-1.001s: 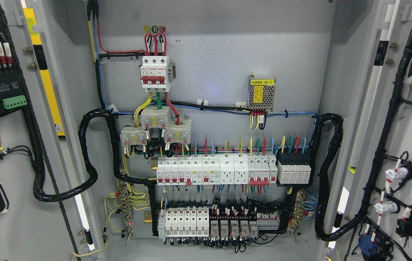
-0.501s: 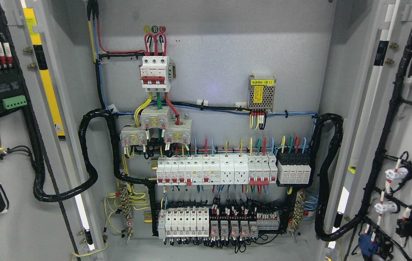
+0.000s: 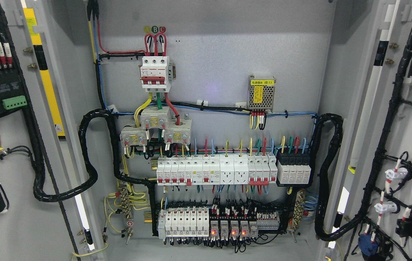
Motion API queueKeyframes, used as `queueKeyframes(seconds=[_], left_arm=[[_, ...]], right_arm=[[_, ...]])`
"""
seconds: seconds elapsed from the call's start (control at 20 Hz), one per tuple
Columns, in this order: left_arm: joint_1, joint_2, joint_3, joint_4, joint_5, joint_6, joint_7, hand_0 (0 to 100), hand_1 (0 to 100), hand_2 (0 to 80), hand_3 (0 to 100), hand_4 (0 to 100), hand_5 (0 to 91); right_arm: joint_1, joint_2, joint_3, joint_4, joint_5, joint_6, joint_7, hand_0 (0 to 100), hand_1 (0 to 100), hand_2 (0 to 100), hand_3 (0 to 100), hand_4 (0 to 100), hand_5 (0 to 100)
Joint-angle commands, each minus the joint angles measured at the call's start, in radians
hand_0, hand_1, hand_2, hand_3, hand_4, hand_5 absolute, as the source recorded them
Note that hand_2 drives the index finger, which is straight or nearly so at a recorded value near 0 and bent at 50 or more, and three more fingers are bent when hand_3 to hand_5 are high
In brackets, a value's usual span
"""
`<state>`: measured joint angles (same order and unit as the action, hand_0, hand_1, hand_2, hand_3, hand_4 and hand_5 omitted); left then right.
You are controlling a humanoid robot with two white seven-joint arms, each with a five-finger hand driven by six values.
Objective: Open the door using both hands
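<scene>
Electrical cabinet stands open | left door (image 3: 10, 232) swung wide at 9 o'clock, right door (image 3: 405, 119) at 3 o'clock | neither robot hand in view, state unknowable | task looks complete; keep clear of breaker rows (image 3: 213, 170).

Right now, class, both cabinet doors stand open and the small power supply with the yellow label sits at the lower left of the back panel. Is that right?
Not quite. In the head view the left door and right door do stand open, but the power supply with the yellow label sits at the upper right of the back panel, not the lower left.
</scene>
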<state>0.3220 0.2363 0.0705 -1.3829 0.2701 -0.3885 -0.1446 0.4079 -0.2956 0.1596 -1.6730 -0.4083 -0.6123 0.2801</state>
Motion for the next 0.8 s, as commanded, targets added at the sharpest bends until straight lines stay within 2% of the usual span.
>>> queueKeyframes(seconds=[0.0, 0.15, 0.25, 0.35, 0.5, 0.65, 0.75], left_arm=[[-0.134, -0.112, -0.176, 0.682, -0.026, 0.037, 0.000, 12, 56, 0.0, 0, 0, 0.0], [-0.266, -0.158, -0.176, 1.032, -0.029, 0.037, 0.002, 12, 56, 0.0, 0, 0, 0.0], [-0.311, -0.190, -0.175, 1.174, -0.035, 0.040, 0.003, 12, 56, 0.0, 0, 0, 0.0], [-0.328, -0.212, -0.175, 1.252, -0.058, 0.053, 0.014, 12, 56, 0.0, 0, 0, 0.0], [-0.328, -0.218, -0.169, 1.314, -0.147, 0.077, 0.088, 12, 56, 0.0, 0, 0, 0.0], [-0.324, -0.216, -0.169, 1.393, -0.164, 0.112, 0.099, 12, 56, 0.0, 0, 0, 0.0], [-0.324, -0.215, -0.169, 1.414, -0.164, 0.163, 0.092, 12, 56, 0.0, 0, 0, 0.0]], right_arm=[[-0.041, 0.061, 0.104, 0.549, 0.019, 0.000, 0.001, 0, 50, 4, 0, 0, 0], [-0.095, 0.087, 0.106, 0.744, 0.020, 0.000, 0.002, 0, 50, 4, 0, 0, 0], [-0.129, 0.095, 0.104, 0.878, 0.026, 0.000, 0.002, 0, 50, 4, 0, 0, 0], [-0.162, 0.098, 0.106, 1.019, 0.034, 0.002, 0.001, 0, 50, 4, 0, 0, 0], [-0.187, 0.121, 0.109, 1.171, 0.036, 0.012, 0.001, 0, 50, 4, 0, 0, 0], [-0.202, 0.125, 0.107, 1.282, 0.054, 0.034, -0.001, 0, 50, 4, 0, 0, 0], [-0.213, 0.134, 0.107, 1.340, 0.069, 0.092, -0.005, 0, 50, 4, 0, 0, 0]])
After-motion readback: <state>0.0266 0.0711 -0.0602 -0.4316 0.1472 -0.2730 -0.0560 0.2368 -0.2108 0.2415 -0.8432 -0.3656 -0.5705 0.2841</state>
